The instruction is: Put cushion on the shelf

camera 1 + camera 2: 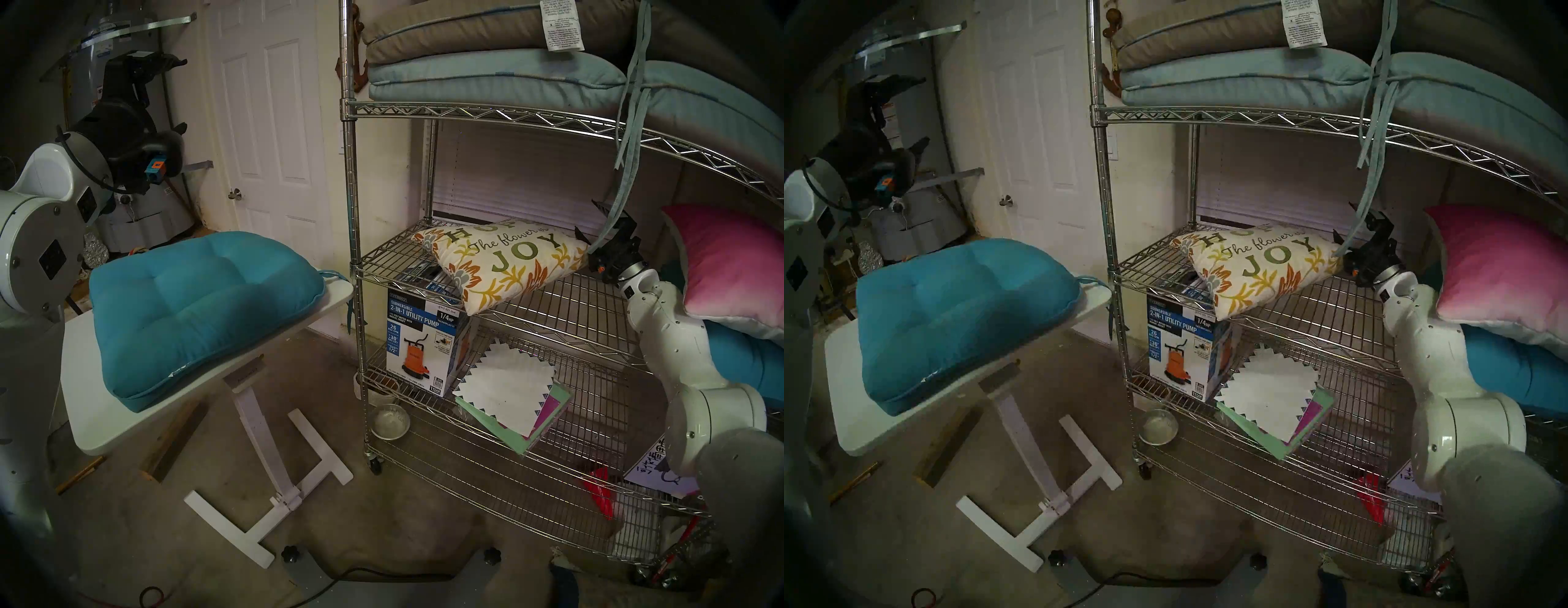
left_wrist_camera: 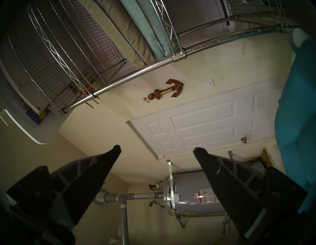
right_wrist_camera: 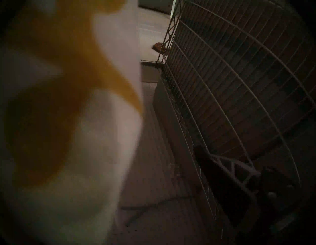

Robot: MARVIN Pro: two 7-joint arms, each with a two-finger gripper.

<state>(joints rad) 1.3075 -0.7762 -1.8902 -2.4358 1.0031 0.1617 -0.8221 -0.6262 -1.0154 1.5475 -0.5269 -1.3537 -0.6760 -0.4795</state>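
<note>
With the cushion [image 1: 500, 265] lying on the shelf [image 1: 564, 305] middle tier, one corner overhanging its front edge, the right hand [image 1: 604, 231], fingers spread and holding nothing, should back straight out without snagging the fabric.

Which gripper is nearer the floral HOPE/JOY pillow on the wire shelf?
Right. The right gripper sits open just beside the floral pillow, at its right corner; the left gripper is raised far off to the left, above the white table.

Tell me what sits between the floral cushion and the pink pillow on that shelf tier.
The right pincer, open, close by the floral cushion; then bare wire shelf up to the pink pillow. Head views show it.
</note>
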